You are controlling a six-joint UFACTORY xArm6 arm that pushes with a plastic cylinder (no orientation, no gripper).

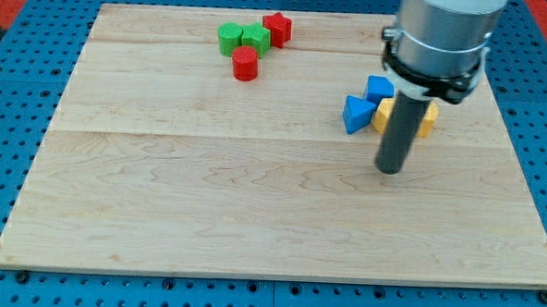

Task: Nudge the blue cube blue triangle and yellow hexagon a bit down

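Observation:
A blue cube [380, 88], a blue triangle [356, 114] and a yellow hexagon [384, 114] sit bunched together at the view's right, in the upper half of the wooden board [206, 206]. The rod partly hides the yellow hexagon, and another yellow block [427, 120] shows on the rod's right side. My tip [390, 169] rests on the board just below this cluster, under the yellow pieces and to the lower right of the blue triangle. It is a short way from the blocks, not clearly touching them.
At the view's top centre stands a second group: a green block [230, 37], another green block [255, 37], a red star-like block [277, 28] and a red cylinder [245, 63]. The board lies on a blue perforated base [7, 114].

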